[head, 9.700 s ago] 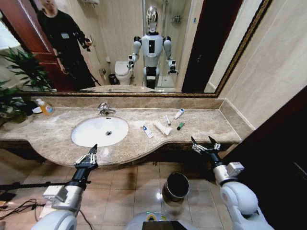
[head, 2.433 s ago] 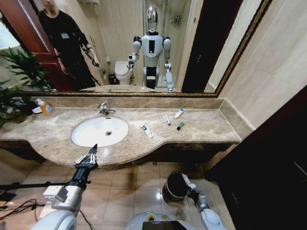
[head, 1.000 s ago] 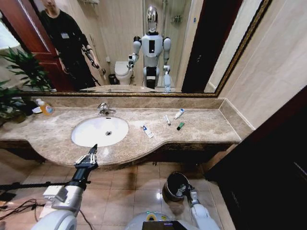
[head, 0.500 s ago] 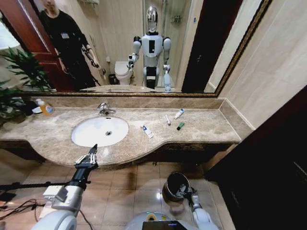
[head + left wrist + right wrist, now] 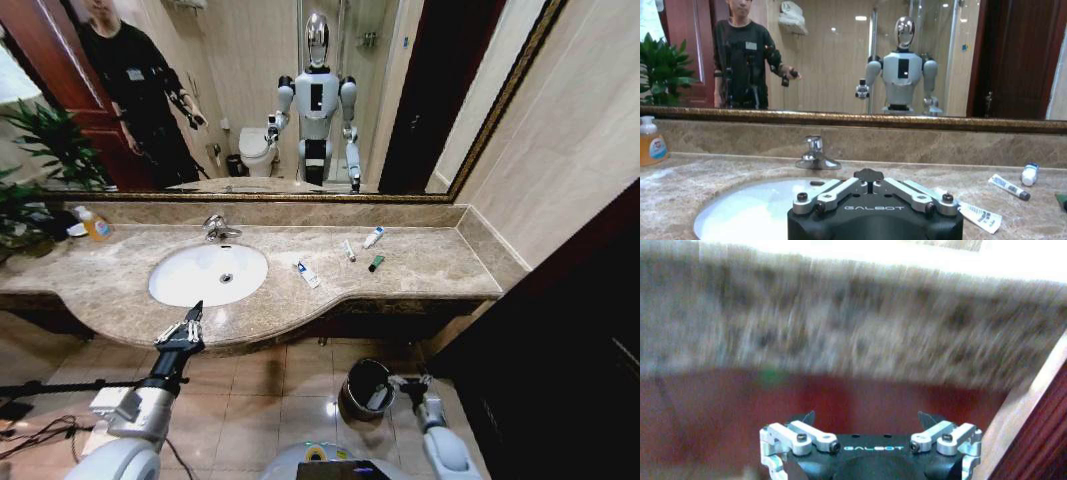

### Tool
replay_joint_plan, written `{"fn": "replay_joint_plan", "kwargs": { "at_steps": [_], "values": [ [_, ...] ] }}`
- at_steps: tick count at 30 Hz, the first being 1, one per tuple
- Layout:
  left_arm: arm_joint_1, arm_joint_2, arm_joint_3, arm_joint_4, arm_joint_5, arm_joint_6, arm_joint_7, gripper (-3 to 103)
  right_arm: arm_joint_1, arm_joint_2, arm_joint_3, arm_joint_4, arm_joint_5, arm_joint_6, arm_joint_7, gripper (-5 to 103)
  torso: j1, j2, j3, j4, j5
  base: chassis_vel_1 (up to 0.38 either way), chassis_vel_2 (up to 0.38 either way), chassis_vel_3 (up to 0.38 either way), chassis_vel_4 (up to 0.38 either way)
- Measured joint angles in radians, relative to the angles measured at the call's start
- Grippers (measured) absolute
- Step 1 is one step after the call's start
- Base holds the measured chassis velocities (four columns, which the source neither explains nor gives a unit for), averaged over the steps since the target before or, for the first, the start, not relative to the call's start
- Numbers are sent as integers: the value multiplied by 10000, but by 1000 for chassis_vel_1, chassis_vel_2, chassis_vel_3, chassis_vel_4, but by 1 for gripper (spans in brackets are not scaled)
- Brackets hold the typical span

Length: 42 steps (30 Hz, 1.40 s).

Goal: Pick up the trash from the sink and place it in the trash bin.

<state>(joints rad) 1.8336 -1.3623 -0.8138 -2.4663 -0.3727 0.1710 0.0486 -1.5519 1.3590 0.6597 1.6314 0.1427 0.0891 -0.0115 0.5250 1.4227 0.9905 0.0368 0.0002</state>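
The white oval sink (image 5: 190,285) is set in a mottled marble counter (image 5: 440,270). Trash lies on the counter beside the basin: a white tube (image 5: 308,273), a thin white tube (image 5: 349,251), a blue-capped white tube (image 5: 373,237) and a dark green tube (image 5: 376,263). The dark metal trash bin (image 5: 352,385) stands on the floor below, with something white inside. My right gripper (image 5: 412,381) hangs just beside the bin's rim, open and empty, fingertips (image 5: 803,417) spread wide. My left gripper (image 5: 185,322) is shut at the counter's front edge, facing the basin (image 5: 753,212).
A chrome tap (image 5: 218,228) rises behind the basin, and a yellow-orange soap bottle (image 5: 96,226) stands far left by a plant (image 5: 40,160). A large mirror backs the counter. Tiled floor (image 5: 280,400) lies open around the bin; a dark wall panel (image 5: 560,340) closes the right side.
My right gripper has moved from over the bin's mouth to just beside its rim and a little higher. The left arm and the items on the counter have not moved.
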Motion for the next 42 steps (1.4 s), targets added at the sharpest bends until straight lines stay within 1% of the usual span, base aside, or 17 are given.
{"fn": "replay_joint_plan", "kwargs": {
  "at_steps": [3,4,8,9,13,16,21,23,24,27,29,32,34,36,38,40,42],
  "values": [
    [0,0,0,0,0,0,1,0,-637,-374,197,2039,816,-565,705,100,0,0,0,0,-2,0,0,0,0],
    [0,0,0,0,0,0,1,0,-637,-374,197,2039,816,-565,705,100,0,0,0,0,-2,0,0,0,0],
    [0,0,0,0,0,0,1,0,-682,-486,225,3748,1327,-1138,1673,100,0,0,0,-2,-2,0,0,0,0],
    [0,0,0,0,0,0,1,0,-682,-486,225,3748,1327,-1138,1673,100,0,0,0,-2,-2,0,0,0,0],
    [0,0,0,0,0,0,1,0,-189,-586,-86,4478,1242,-1606,2080,100,0,0,0,1,-2,0,0,0,0],
    [0,0,0,0,0,0,1,0,610,-923,-583,4821,1247,-2273,2250,100,0,0,0,1,-2,0,0,0,0],
    [0,0,0,-1,0,0,2,0,1715,-1394,-1063,4305,1306,-2520,2244,100,0,0,1,0,1,0,0,0,0],
    [0,0,0,-1,1,0,1,0,2473,-1687,-1317,3891,1563,-2711,2245,100,1,0,1,0,-1,0,0,0,0],
    [0,0,0,-1,1,0,1,0,2473,-1687,-1317,3891,1563,-2711,2245,100,1,0,1,0,-1,0,0,0,0],
    [0,0,0,0,0,0,1,0,3709,-1924,-1814,3247,2001,-3088,2292,100,1,0,1,1,-1,0,0,0,0],
    [0,0,0,0,0,0,5,0,3991,-1940,-1964,3098,2070,-3173,2349,100,1,0,1,0,-2,0,0,0,0],
    [0,-1,0,0,0,0,1,0,4984,-1922,-2834,2452,2405,-3563,2802,100,1,0,2,0,-3,0,0,0,0],
    [0,0,0,0,0,0,0,0,5064,-1913,-2915,2384,2431,-3592,2836,100,1,-1,2,0,-3,0,0,0,0],
    [0,0,0,0,0,0,0,0,5783,-1813,-3600,1722,2632,-4021,3185,100,1,-1,2,2,-2,0,0,0,0],
    [0,0,0,0,0,0,1,0,5948,-1792,-3748,1567,2709,-4166,3294,100,1,-1,2,1,-3,0,0,0,0],
    [0,0,0,0,0,0,0,0,6308,-1741,-4064,1198,2889,-4640,3469,100,1,-1,2,1,-1,0,0,0,0],
    [0,0,0,0,0,0,0,0,6375,-1731,-4113,1120,2903,-4723,3485,100,2,-1,2,1,-3,0,0,0,0]
  ]
}}
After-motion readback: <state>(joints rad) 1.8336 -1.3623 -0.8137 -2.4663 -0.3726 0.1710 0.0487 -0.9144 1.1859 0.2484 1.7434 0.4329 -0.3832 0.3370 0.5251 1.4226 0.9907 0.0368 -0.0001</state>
